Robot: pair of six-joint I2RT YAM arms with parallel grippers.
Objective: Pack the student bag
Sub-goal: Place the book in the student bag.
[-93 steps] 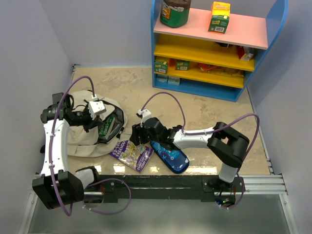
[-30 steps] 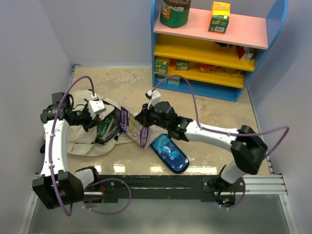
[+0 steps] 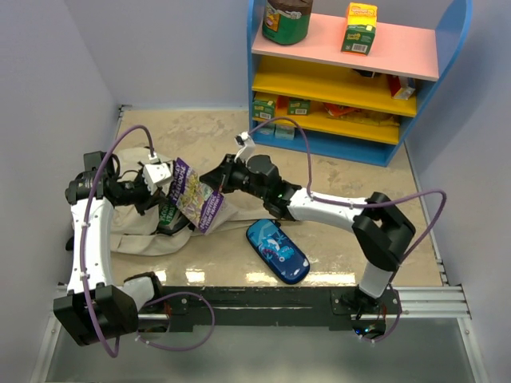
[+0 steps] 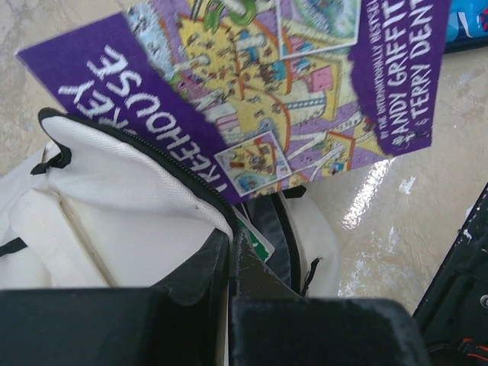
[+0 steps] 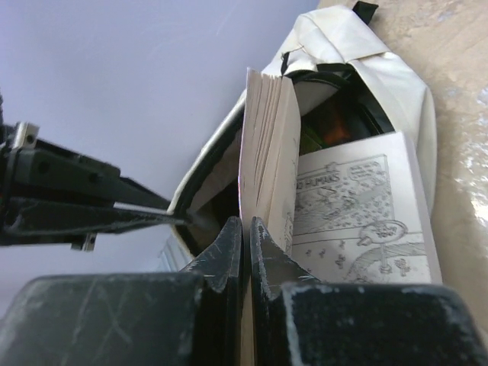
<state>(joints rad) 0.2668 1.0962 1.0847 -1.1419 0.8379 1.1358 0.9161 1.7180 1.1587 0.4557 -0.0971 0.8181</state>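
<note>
The student bag (image 3: pixel 136 231) lies on its side at the left, a beige canvas backpack with a dark lining. My left gripper (image 3: pixel 170 198) is shut on the upper rim of its mouth and holds it open; in the left wrist view the fingertips (image 4: pixel 231 238) pinch the zip edge of the bag (image 4: pixel 114 191). My right gripper (image 3: pixel 215 183) is shut on a purple paperback book (image 3: pixel 194 197), held tilted over the mouth. In the right wrist view that gripper (image 5: pixel 245 227) clamps the book's (image 5: pixel 268 152) cover edge. A green book (image 3: pixel 169 214) lies inside the bag.
A blue zip pencil case (image 3: pixel 277 250) lies on the table to the right of the bag. A blue shelf unit (image 3: pixel 351 80) with boxes and a jar stands at the back right. Walls close in on the left and right.
The right gripper has lifted the purple book off the table and carried it left, from beside the bag to over its mouth. The left gripper has kept its hold on the rim.
</note>
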